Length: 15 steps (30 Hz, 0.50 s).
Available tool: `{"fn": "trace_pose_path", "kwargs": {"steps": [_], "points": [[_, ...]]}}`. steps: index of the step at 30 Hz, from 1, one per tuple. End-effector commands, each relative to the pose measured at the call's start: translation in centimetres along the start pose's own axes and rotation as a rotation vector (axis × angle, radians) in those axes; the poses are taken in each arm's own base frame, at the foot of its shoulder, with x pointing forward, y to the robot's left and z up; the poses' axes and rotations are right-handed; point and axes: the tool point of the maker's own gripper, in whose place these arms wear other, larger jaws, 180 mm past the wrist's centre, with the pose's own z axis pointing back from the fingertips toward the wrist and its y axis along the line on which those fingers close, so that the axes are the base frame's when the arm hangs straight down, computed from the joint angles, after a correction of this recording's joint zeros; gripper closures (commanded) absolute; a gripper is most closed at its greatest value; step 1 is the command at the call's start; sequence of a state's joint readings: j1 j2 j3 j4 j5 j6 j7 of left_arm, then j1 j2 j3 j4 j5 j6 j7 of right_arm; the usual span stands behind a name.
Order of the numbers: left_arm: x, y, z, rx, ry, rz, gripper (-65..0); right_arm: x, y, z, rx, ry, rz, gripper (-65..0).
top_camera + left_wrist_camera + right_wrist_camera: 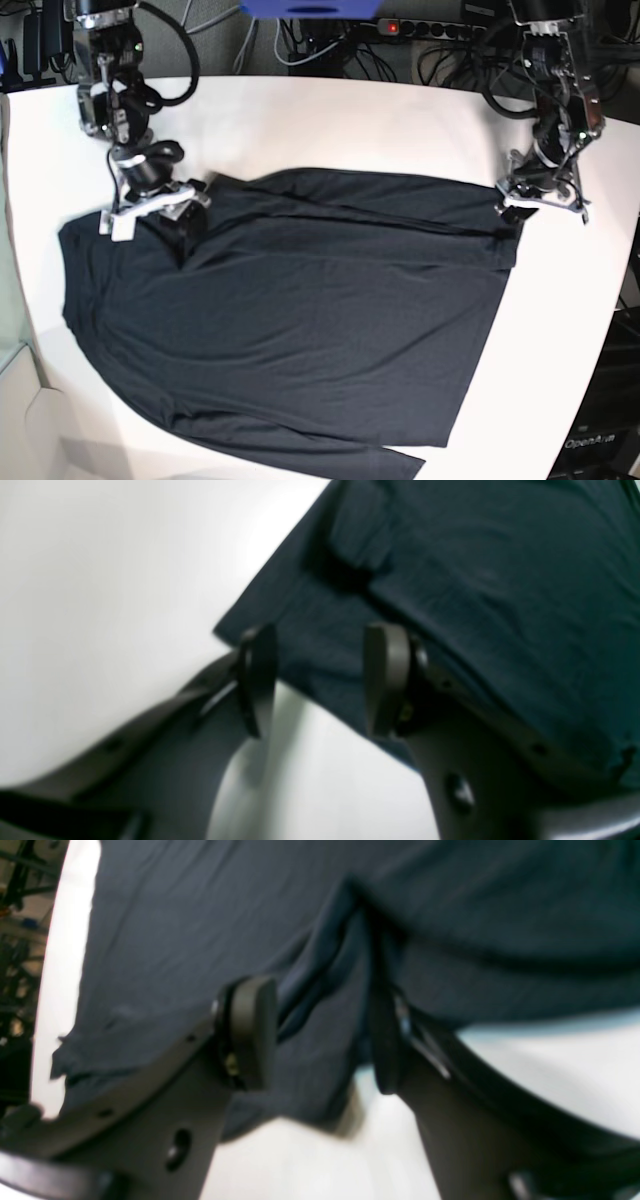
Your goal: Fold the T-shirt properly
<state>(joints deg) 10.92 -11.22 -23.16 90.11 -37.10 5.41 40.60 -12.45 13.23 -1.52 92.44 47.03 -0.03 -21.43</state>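
In the left wrist view, the left gripper (320,680) hangs with its two fingers spread and nothing between them. Beneath the gap lies a corner of the T-shirt (500,605), whose straight edge runs from that corner down toward the lower right of the view. A second layer of fabric lies folded over it. Bare white table (100,605) fills the left half.

In the right wrist view, the right gripper (325,1035) also has its fingers spread apart. A raised ridge of the T-shirt (175,940) stands between them, but neither pad presses on it. The cloth's edge runs off to the right, with white table (550,1065) near it.

In the base view, the T-shirt (300,320) lies flat on the round white table (350,120), its long axis running left to right. Its far edge stretches between the two grippers and is doubled over in a narrow band. The right gripper (165,200) sits at the far-left corner, the left gripper (535,200) at the far-right corner. Open table remains beyond the far edge and to the right; the left and near edges lie close to the rim.
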Motion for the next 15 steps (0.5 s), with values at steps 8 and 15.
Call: {"fn": "trace_pose_path", "kwargs": {"steps": [8, 15], "points": [[1.3, 0.2, 0.4, 0.001, -0.038, -0.031, -27.7, -1.9, -1.2, 2.2, -0.046, -0.021, -0.088, -31.7], [-0.4, 2.6, -0.8, 0.055, 0.026, -0.014, -27.7, -3.5, -1.0, 2.5, -0.051, 0.004, -0.118, -31.7]]}}
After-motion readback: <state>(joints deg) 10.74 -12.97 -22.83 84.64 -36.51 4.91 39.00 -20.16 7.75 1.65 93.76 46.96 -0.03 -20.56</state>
